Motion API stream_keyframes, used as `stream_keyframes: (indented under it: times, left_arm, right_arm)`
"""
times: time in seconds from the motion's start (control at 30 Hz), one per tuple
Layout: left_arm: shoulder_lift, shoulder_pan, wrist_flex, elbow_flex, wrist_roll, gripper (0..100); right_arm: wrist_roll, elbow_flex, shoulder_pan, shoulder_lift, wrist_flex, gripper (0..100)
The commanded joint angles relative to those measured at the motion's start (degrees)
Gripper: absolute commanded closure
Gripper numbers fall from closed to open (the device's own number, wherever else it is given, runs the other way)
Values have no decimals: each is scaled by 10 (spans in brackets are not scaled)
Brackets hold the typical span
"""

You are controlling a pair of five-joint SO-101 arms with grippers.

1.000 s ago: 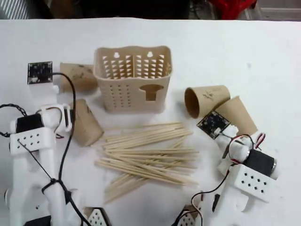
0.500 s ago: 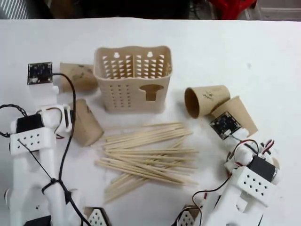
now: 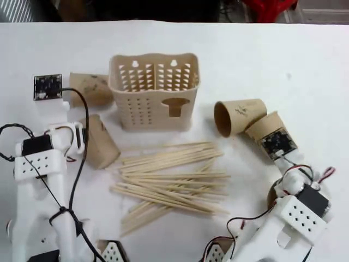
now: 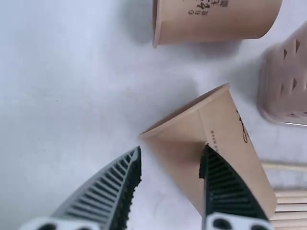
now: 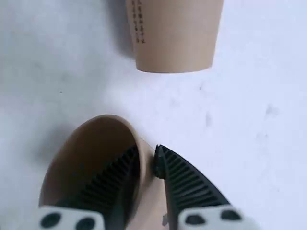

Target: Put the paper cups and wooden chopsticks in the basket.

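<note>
Tan paper cup (image 3: 259,126) on its side

In the high view your right arm's camera board (image 3: 278,143) covers half of the outer right cup (image 3: 260,126) and the right gripper (image 5: 146,151) under it. The left arm (image 3: 43,158) hides the left gripper (image 4: 171,151) and one edge of the left front cup (image 3: 101,144). The left wrist view cuts off the rear left cup (image 4: 216,19), the basket (image 4: 288,81) and the chopsticks (image 4: 292,201) at its edges, and the right wrist view crops the outer right cup at its wide end and the cup at the right gripper's fingers past its mouth.
</note>
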Motion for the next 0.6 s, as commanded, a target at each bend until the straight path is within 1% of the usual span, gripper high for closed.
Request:
stream_keyframes:
  times: [0.0, 0.1, 0.17, 0.23, 0.33, 0.4, 0.5, 0.57]
  left_arm:
    - [-18, 7, -12, 0, 41, 789]
    - [-18, 7, -13, 0, 45, 789]
    - [-18, 7, -13, 0, 46, 789]
    - [-18, 7, -14, 4, 47, 789]
    - [-18, 7, -55, 27, 47, 789]
    - [-18, 7, -91, 48, 47, 789]
    - [-18, 7, -127, 70, 47, 789]
    - [-18, 7, -135, 77, 47, 789]
  right_arm:
    - [-11, -70, 31, -10, 11, 982]
    - [-87, -154, 26, -10, 57, 982]
    - [-150, -228, 0, -8, 92, 982]
    - [-215, -302, -43, -5, 137, 982]
    - [-337, -409, -143, -5, 182, 982]
    - [-413, -472, -212, -4, 187, 983]
    - [-505, -549, -314, 4, 168, 983]
    - [-570, -580, -374, 28, 129, 983]
